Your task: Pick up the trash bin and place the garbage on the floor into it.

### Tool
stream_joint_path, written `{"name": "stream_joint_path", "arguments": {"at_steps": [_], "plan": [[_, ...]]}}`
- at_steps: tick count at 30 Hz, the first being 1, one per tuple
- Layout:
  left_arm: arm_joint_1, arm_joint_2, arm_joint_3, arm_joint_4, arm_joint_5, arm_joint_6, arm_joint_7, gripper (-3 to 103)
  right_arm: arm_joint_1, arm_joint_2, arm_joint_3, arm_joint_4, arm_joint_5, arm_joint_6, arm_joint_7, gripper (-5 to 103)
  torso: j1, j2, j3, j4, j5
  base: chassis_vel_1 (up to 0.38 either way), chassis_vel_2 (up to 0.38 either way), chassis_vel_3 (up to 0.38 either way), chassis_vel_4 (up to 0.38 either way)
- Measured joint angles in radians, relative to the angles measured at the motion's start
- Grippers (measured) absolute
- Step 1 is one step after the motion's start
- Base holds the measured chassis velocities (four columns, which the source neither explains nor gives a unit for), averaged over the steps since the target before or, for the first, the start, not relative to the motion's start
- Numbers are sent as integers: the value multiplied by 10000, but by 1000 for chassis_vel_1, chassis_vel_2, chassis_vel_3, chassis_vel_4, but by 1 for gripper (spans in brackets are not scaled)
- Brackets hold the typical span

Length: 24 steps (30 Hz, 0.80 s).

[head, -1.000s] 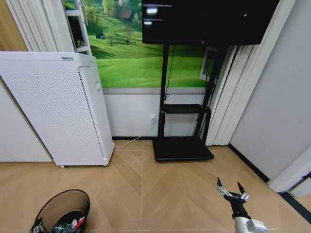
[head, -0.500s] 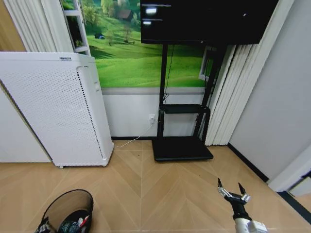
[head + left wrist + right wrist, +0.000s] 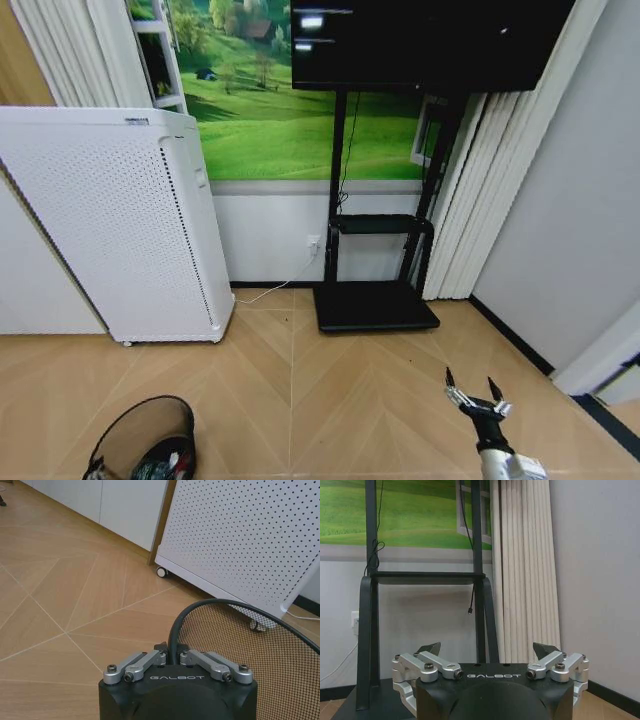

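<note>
Trash bin (image 3: 140, 440) held at the lower left of the head view — left gripper (image 3: 172, 656) clamped on its rim.
Bin: black wire mesh, red-and-white garbage (image 3: 172, 465) inside, over the parquet floor (image 3: 330, 400), near the white perforated appliance (image 3: 120, 220). Right gripper (image 3: 468, 384): low on the right, fingers spread wide, holding nothing, pointed at the black TV stand (image 3: 375, 270) — curtain (image 3: 525, 570) beside it.

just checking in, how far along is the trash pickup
Done: the trash bin already holds litter, red and dark bits showing inside, and the visible floor has no litter on it. In hand: the left pincer is shut on the bin's rim. The right pincer hovers open and empty over the floor. Nothing visibly left.
</note>
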Motion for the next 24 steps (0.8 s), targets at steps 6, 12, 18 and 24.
{"name": "stream_joint_path", "arguments": {"at_steps": [6, 12, 18, 24], "plan": [[53, 27, -17, 24, 210, -12, 161, 13, -37, 5, -6, -43, -3, 10, -36, 100, 0, 0, 1, 1, 0, 0, 0, 0, 0], [-9, 46, -108, -46, 541, -77, 308, 34, -254, -13, -40, -134, -21, 261, -242, 100, 0, 0, 1, -3, -2, 0, 0, 0, 0], [361, 7, -355, -630, 761, 118, 356, 57, -180, -105, -4, -213, 59, 302, -307, 100, 0, 0, 0, -1, -2, 0, 0, 0, 0], [1139, -256, -705, -1466, 1018, 132, 15, 78, 98, -119, -117, -439, -52, 39, -177, 100, 0, 0, 0, -1, -1, 0, 0, 0, 0]]}}
